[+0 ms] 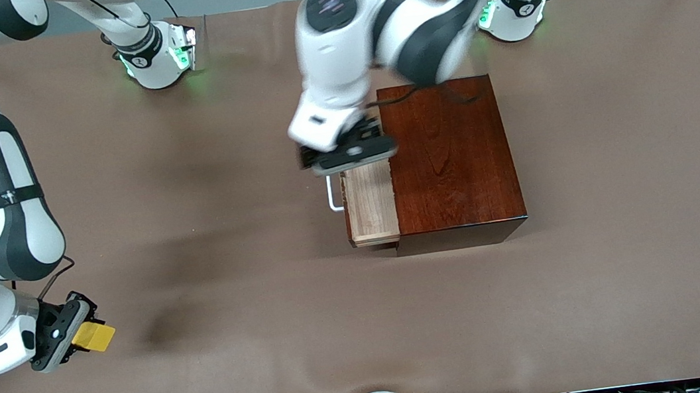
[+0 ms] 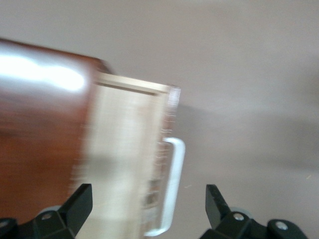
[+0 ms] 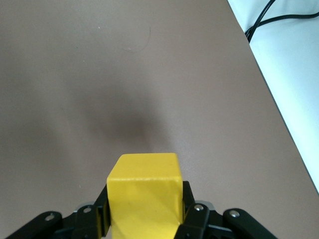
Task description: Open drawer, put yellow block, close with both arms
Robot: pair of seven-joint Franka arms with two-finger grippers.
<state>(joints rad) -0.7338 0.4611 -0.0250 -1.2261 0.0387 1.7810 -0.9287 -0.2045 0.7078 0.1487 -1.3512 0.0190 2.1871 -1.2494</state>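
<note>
Brown table covering (image 1: 203,194): one wide matte sheet, carrying every item listed below.

Wooden box (image 1: 452,160): glossy reddish-brown, standing toward the left arm's end of the table. Its face with the drawer is turned toward the right arm's end, so the tray slides out into open tabletop.

Drawer (image 1: 370,204): pale-wood tray, pulled partly out of the box, no contents visible. White handle (image 1: 333,200) projects from its front face. Judged open wide enough to take a small item from above.

Left arm: reaches from its base over the box. Left gripper (image 1: 351,154) hangs over the drawer's end farther from the front camera, beside the box edge. In the left wrist view its fingers (image 2: 79,204) are spread wide and hold nothing, the handle (image 2: 172,186) lying between them but untouched. Likely reading: the pull is finished and the grip is off the handle; the blur suggests motion.

Right arm: bent low at its own end of the table. Right gripper (image 1: 73,332) is off the surface, well apart from the drawer.

Yellow block (image 1: 94,337): small bright cube pinched between the right gripper's fingers (image 3: 192,211), its shadow falling on bare covering below. Held raised, apparently ready for carrying across to the open tray; insertion and closing are not yet done.
</note>
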